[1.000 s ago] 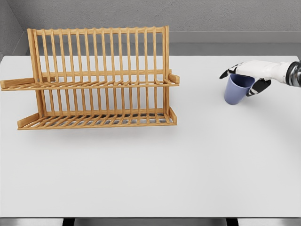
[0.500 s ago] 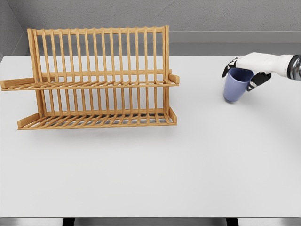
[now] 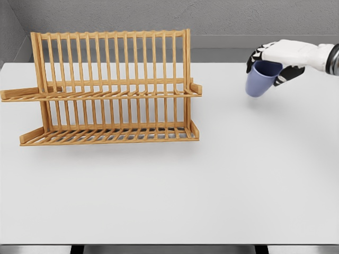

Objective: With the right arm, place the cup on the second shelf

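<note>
A blue cup (image 3: pixel 259 79) hangs tilted above the white table (image 3: pixel 212 185) at the upper right, its bottom swung toward the left. My right hand (image 3: pixel 275 59) is shut on its rim from above, the arm coming in from the right edge. The wooden two-tier dish rack (image 3: pixel 108 87) stands at the left; its upper shelf (image 3: pixel 106 94) and lower shelf (image 3: pixel 108 135) hold nothing. The cup is well to the right of the rack, about level with the upper shelf. The left arm is out of view.
The rack's tall back slats (image 3: pixel 111 58) rise above the upper shelf. A grey wall runs behind the table's far edge. The table's front edge lies along the bottom of the picture.
My right hand has lifted the cup off the table, upward and slightly left. The cup has tilted more, its bottom swinging toward the rack.
</note>
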Tool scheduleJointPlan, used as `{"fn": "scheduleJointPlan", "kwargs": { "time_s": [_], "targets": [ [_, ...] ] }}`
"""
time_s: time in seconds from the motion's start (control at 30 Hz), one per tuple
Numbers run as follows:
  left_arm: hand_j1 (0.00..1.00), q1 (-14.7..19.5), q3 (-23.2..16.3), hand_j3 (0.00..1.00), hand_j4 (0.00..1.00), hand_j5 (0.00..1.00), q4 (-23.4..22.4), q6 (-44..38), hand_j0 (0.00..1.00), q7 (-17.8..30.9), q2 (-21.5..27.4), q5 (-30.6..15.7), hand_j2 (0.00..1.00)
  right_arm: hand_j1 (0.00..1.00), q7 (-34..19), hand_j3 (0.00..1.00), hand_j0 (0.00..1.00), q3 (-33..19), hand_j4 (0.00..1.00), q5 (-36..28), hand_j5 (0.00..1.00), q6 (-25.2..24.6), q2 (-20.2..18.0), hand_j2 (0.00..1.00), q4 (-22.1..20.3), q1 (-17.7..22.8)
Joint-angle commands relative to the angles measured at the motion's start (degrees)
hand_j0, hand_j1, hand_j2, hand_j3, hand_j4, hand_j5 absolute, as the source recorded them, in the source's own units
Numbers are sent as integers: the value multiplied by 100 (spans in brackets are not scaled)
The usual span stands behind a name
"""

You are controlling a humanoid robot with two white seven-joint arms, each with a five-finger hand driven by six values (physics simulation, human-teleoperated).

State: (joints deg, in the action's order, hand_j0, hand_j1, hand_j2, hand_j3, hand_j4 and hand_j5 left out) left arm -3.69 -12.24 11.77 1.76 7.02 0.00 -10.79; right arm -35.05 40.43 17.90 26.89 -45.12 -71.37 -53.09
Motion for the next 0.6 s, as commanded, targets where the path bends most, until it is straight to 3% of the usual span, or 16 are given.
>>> {"fn": "scheduleJointPlan", "kwargs": {
  "time_s": [0.0,0.17,0.27,0.37,0.57],
  "targets": [
    [100,0,2,100,100,100,1,0,100,1,0,-2,100,60,5,60,60,-159,60,-23,60,-26,-58,60,-237,0],
    [100,0,2,100,100,100,1,0,100,1,0,-2,100,60,5,60,60,-440,60,-23,60,-26,-146,60,-738,35],
    [100,0,-7,100,100,100,1,0,100,1,0,-2,100,60,5,60,60,-492,60,-15,60,26,-146,60,-834,26],
    [100,0,-7,100,100,100,1,0,100,1,0,-2,100,60,5,60,60,-528,60,-15,60,-18,-173,60,-1336,18],
    [100,0,-7,100,100,100,1,0,100,1,0,-2,100,60,5,60,60,-528,60,-15,60,-18,-164,60,-1872,9]
  ]
}}
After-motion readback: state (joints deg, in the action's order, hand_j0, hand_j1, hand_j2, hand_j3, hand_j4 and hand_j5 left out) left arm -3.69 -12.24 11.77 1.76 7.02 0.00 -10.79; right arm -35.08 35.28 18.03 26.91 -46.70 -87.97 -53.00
